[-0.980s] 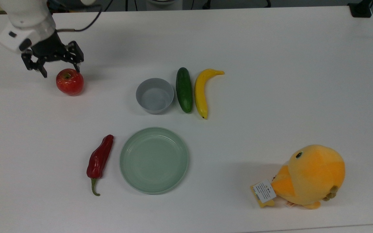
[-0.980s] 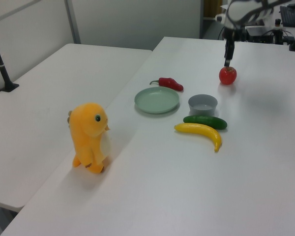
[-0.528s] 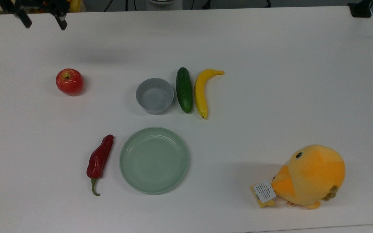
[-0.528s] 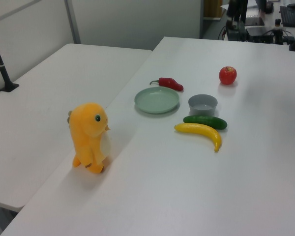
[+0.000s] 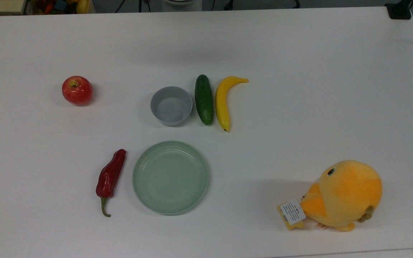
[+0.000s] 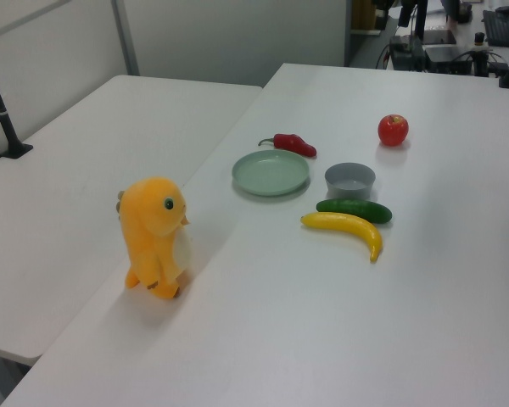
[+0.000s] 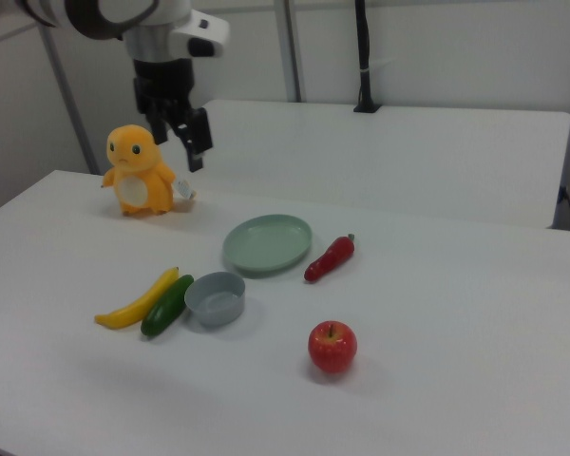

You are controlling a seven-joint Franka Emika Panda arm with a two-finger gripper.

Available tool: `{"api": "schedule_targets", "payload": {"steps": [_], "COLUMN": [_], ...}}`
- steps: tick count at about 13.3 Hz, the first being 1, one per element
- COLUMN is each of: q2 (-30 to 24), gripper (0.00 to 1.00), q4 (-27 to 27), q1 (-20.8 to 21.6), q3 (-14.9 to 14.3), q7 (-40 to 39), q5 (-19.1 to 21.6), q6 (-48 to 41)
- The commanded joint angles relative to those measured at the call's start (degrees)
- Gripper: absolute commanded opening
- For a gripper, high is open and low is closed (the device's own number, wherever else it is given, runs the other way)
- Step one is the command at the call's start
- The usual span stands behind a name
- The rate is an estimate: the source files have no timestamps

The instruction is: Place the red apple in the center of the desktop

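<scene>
The tool [image 7: 188,133] had risen clear of the red apple [image 5: 77,90], fingers parted and empty; the apple sat alone toward the top view's left of the desk [image 5: 299,107], evidently released.

Quick count across the counter [image 5: 299,53]: one red apple [image 5: 77,90], one grey bowl [image 5: 171,106], one cucumber [image 5: 204,99], one banana [image 5: 223,101]. Then one pale green plate [image 5: 170,177], one dark-red chili pepper [image 5: 110,178], and one orange plush toy [image 5: 344,193] with one paper tag. That's seven things in all, one of each kind and no doubles anywhere.
</scene>
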Motion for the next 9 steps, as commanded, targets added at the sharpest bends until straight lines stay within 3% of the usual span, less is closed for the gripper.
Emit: {"api": "schedule_targets", "payload": {"steps": [1, 2, 5, 7, 9], "q2": [-3.7, -4.8, -9.0, -9.0, -9.0], "gripper": [1.0, 1.0, 1.0, 1.0, 1.0], "q4": [-3.8, -6.0, -13.1, -14.2, -16.3], "q1": [0.1, 0.1, 3.5, 6.5, 7.9], "q3": [7.6, 9.3, 9.2, 5.2, 3.4], "q7": [6.3, 6.4, 3.8, -1.7, -5.3], "q5": [-4.1, -5.5, -8.4, -8.4, -8.4], "q6": [-1.9, -1.6, 1.4, 4.2, 8.5]}}
